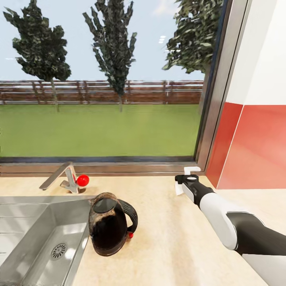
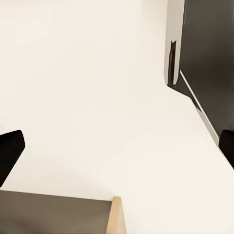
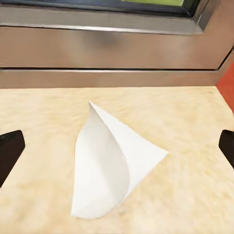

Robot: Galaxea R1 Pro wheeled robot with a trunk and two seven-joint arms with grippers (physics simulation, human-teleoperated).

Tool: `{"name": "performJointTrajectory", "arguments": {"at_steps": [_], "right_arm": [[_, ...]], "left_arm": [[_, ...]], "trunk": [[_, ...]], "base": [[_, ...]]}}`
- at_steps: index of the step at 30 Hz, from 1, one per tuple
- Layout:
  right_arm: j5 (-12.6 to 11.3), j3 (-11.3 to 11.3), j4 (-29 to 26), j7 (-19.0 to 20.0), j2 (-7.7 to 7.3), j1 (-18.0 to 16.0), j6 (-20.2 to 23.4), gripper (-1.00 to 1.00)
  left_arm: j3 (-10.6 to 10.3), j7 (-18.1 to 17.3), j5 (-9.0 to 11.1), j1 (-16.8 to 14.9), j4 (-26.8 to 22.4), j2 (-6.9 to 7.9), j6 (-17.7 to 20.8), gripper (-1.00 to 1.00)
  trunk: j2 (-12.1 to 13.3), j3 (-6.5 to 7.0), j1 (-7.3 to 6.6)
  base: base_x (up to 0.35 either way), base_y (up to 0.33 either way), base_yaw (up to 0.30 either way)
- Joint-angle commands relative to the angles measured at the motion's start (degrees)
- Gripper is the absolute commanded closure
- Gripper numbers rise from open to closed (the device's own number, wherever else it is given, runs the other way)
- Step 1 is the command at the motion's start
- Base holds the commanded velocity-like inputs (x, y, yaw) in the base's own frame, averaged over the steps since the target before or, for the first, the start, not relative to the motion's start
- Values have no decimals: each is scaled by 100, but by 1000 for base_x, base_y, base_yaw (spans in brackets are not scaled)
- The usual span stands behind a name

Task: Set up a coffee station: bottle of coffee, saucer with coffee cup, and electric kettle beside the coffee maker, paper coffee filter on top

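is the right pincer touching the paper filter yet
Apart. In the right wrist view the filter lies on the counter between the spread fingertips, with bare counter on both sides.

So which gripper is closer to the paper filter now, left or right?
Right. The right gripper hangs over the paper filter on the counter by the window. The left gripper faces a pale surface elsewhere.
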Motion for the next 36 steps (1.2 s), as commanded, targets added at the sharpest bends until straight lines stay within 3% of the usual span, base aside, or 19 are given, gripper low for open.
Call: {"name": "performJointTrajectory", "arguments": {"at_steps": [1, 9, 17, 26, 28, 36], "right_arm": [[54, -21, -15, -14, 5, -2, 46, -100], [54, -56, -172, -2, -1, -9, 111, -100], [54, -64, -1560, -10, -14, -18, 1539, -100], [54, -41, -1472, -10, -35, -20, 1600, -100], [54, -41, -1062, -10, -105, -19, 1559, -100], [54, -32, -856, -9, -259, -12, 1253, -100]], "left_arm": [[-45, 10, 4, -6, 8, -1, 7, -100], [-45, 10, 4, -3, 7, 7, 7, -100], [-45, 10, 4, 49, 4, 0, 7, -100], [-45, 10, 4, 65, 2, -1, 7, -100], [-45, 10, 4, 67, 4, -1, 7, -100], [-45, 10, 4, 67, 4, -1, 7, -100]], "trunk": [[-12, -20, 3], [-12, -89, 3], [-12, -159, 3], [-12, -238, 3], [-12, -256, 3], [-12, -327, 3]], "base": [[0, 0, 74], [0, 0, 80], [0, 0, 89], [0, 0, 91], [0, 0, 91], [0, 0, 85]]}}
